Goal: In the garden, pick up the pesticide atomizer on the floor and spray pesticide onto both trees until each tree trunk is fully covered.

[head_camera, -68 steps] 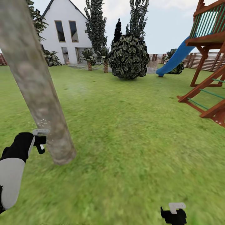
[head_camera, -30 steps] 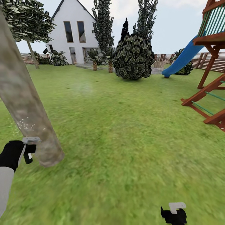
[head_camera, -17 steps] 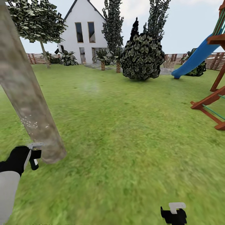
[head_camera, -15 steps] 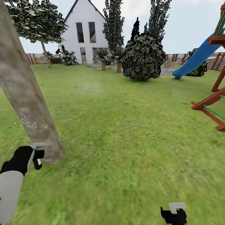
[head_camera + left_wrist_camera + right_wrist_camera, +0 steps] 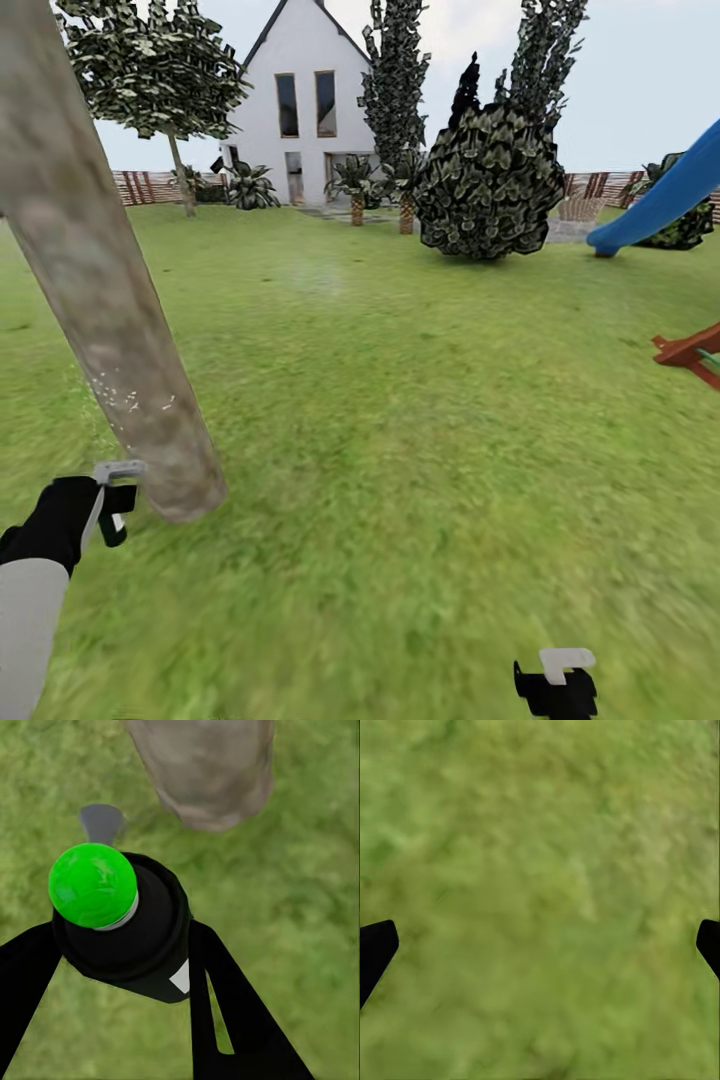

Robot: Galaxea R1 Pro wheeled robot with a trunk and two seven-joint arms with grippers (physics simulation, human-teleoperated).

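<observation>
While the left gripper (image 5: 127, 967) hangs low by the base of the near tree trunk (image 5: 105, 290), its two black fingers (image 5: 225, 1012) are clamped on the pesticide atomizer (image 5: 124, 934), a dark bottle whose cap reads bright green in the left wrist view, with a grey nozzle poking toward the trunk. From the head camera the same gripper (image 5: 112, 497) sits just beside the bark, close to the grass (image 5: 420, 430), and a scatter of pale specks shows on the trunk a little above it. No readable label or writing on the bottle, just a small white patch on its side. The right gripper (image 5: 540, 945) is spread wide over bare lawn, fingertips at opposite edges of its wrist view, nothing between them. Further back there's a second tree (image 5: 160, 75) near the wooden fence (image 5: 140, 187), a white house (image 5: 305, 110), a big round bush (image 5: 490, 180) and a blue slide (image 5: 660, 200).
</observation>
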